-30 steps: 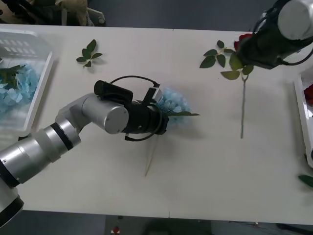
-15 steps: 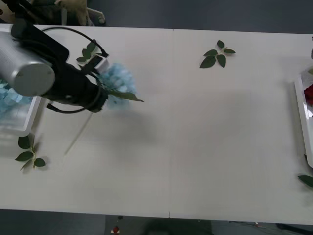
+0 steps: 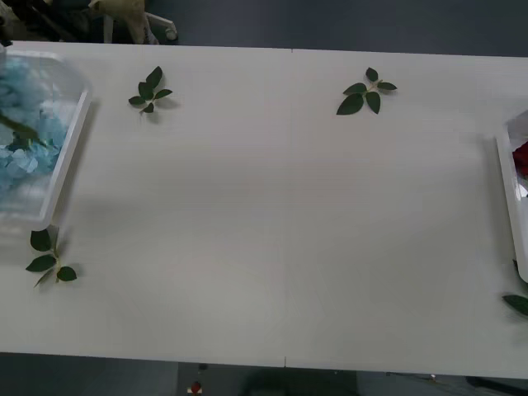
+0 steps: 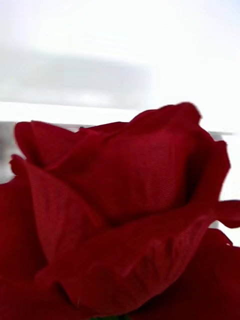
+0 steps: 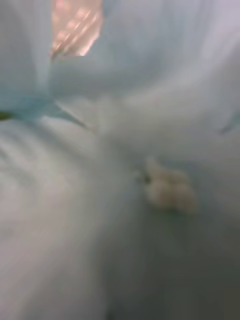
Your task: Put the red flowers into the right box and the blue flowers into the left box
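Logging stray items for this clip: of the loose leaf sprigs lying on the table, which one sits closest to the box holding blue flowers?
The leaf sprig at the table's near left, just beside the left box corner. The other sprigs lie farther off.

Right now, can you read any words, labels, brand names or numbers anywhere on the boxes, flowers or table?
None: no writing can be read anywhere.
The left box with the blue flowers: no label.
The right box with a red flower: no label.
The table and the leaf sprigs: unmarked.
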Controlling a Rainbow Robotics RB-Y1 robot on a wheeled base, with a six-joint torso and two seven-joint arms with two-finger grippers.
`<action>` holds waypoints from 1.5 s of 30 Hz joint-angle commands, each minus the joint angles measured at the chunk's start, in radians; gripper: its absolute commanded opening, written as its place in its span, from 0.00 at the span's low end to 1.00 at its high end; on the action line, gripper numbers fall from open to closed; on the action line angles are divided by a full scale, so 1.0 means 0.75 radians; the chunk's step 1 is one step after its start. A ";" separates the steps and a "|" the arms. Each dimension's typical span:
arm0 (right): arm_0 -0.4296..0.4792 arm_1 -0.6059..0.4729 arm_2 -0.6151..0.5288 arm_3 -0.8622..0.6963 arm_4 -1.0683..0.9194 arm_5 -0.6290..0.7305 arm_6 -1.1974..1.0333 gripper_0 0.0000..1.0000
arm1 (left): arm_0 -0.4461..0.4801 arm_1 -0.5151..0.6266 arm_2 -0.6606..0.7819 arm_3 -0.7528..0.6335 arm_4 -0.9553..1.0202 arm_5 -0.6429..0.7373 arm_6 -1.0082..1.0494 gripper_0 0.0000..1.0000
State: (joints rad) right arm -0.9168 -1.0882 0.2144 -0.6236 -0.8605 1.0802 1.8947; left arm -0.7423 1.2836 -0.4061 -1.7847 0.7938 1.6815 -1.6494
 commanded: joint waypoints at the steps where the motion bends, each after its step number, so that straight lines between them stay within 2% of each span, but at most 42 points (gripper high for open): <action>1: -0.019 -0.052 0.001 0.079 0.033 -0.097 0.020 0.00 | 0.016 0.000 0.004 0.222 -0.140 -0.070 -0.186 0.00; 7: -0.017 -0.044 0.013 0.167 0.053 -0.203 0.018 0.00 | 0.114 -0.006 0.004 0.443 -0.228 -0.358 -0.261 0.00; 8: -0.019 -0.044 0.013 0.181 0.057 -0.219 0.020 0.07 | 0.143 -0.012 0.004 0.486 -0.240 -0.438 -0.263 0.00; 11: -0.017 -0.042 0.017 0.193 0.057 -0.232 0.022 0.44 | 0.172 -0.045 -0.031 0.561 -0.279 -0.551 -0.263 0.00; 14: -0.017 -0.040 0.023 0.195 0.057 -0.232 0.024 0.57 | 0.172 -0.061 -0.103 0.633 -0.283 -0.600 -0.261 0.00; 17: -0.005 -0.040 0.023 0.199 0.049 -0.236 0.037 0.63 | 0.172 -0.061 -0.162 0.684 -0.248 -0.681 -0.261 0.00; 23: 0.026 -0.028 0.023 0.159 0.014 -0.232 0.077 0.65 | 0.174 -0.065 -0.211 0.749 -0.238 -0.784 -0.263 0.00; 25: 0.052 -0.028 0.023 0.095 0.004 -0.203 0.084 0.65 | 0.172 -0.065 -0.215 0.758 -0.238 -0.808 -0.263 0.44; 26: 0.079 -0.028 0.023 0.034 -0.012 -0.180 0.084 0.65 | 0.172 -0.065 -0.215 0.760 -0.236 -0.810 -0.265 0.75; 27: 0.108 -0.028 0.023 -0.030 -0.037 -0.160 0.086 0.65 | 0.172 -0.065 -0.213 0.754 -0.226 -0.812 -0.270 0.88; 30: 0.196 -0.040 -0.002 -0.208 -0.113 -0.105 0.090 0.65 | 0.172 -0.051 -0.211 0.735 -0.165 -0.814 -0.284 0.99; 36: 0.388 -0.044 -0.118 -0.629 -0.174 0.049 0.116 0.65 | 0.172 -0.010 -0.103 0.676 0.075 -0.765 -0.437 1.00; 39: 0.498 -0.044 -0.188 -0.893 -0.207 0.153 0.129 0.65 | 0.172 -0.012 0.069 0.629 0.251 -0.624 -0.554 1.00; 45: 0.594 -0.040 -0.267 -1.210 -0.383 0.331 0.221 0.65 | 0.172 -0.063 0.372 0.535 0.664 -0.379 -0.664 1.00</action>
State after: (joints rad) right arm -0.4639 -1.0880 0.0357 -1.4485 -1.1021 1.2806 1.9713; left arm -0.5879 1.2247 -0.1952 -1.3501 1.1962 1.3464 -2.0805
